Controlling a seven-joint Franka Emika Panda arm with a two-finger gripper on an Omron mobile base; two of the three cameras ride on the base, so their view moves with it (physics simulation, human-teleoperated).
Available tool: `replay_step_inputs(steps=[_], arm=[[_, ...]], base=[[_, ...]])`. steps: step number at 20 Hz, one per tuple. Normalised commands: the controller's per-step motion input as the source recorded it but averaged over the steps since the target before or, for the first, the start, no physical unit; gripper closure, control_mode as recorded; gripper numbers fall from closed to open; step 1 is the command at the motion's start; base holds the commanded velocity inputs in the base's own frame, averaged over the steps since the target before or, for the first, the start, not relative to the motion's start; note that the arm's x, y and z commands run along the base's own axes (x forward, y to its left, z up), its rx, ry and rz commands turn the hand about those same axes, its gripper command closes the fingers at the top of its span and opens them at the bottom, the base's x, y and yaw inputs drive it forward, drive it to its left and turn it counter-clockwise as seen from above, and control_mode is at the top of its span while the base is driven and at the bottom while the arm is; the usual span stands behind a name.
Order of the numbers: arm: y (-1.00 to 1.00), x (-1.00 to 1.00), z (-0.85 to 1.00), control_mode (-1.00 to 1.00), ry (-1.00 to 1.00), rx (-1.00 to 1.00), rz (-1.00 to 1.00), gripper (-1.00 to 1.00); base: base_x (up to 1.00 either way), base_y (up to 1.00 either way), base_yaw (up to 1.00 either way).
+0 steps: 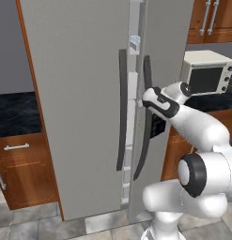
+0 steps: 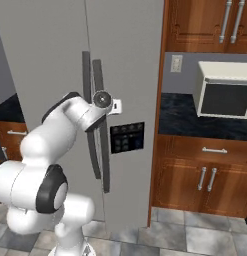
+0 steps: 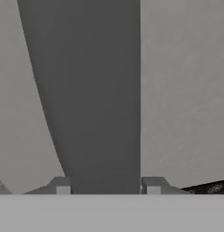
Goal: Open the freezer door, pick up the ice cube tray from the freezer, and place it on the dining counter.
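We have the two-finger gripper (image 3: 106, 186) closed on the slim dark vertical handle (image 3: 93, 90), one fingertip on each side. That handle belongs to the tall light-grey freezer door (image 1: 159, 47), already ajar. The small white ice cube tray (image 1: 135, 42) sits on a high inner shelf, at twelve o'clock from our wrist. The closed fingers grip the handle, we judge.

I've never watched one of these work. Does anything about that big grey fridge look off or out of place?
One thing: the right freezer door stands slightly ajar, leaving a narrow gap where white shelves and the ice cube tray show. The gripper grips its dark handle. Nothing looks spilled or damaged.
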Motion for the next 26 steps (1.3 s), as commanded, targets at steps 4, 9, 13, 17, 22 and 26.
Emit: replay_step_inputs(steps=[4,9,13,17,22,26], arm=[[-0.94,-0.98,0.31,-1.00,0.05,0.01,0.00,1.00],[-0.99,-0.65,0.32,-1.00,0.17,0.00,0.00,1.00],[-0.89,-0.41,0.25,-1.00,0.14,-0.01,0.00,1.00],[-0.74,-0.22,0.27,-1.00,0.13,-0.03,0.00,1.00],[-0.05,-0.14,0.12,-1.00,0.00,-0.01,0.00,-1.00],[0.00,-0.19,0.00,-1.00,0.00,-0.10,-0.06,-1.00]], base=[[0.00,0.00,0.00],[0.00,0.00,0.00],[0.00,0.00,0.00],[0.00,0.00,0.00],[0.00,0.00,0.00],[0.00,0.00,0.00]])
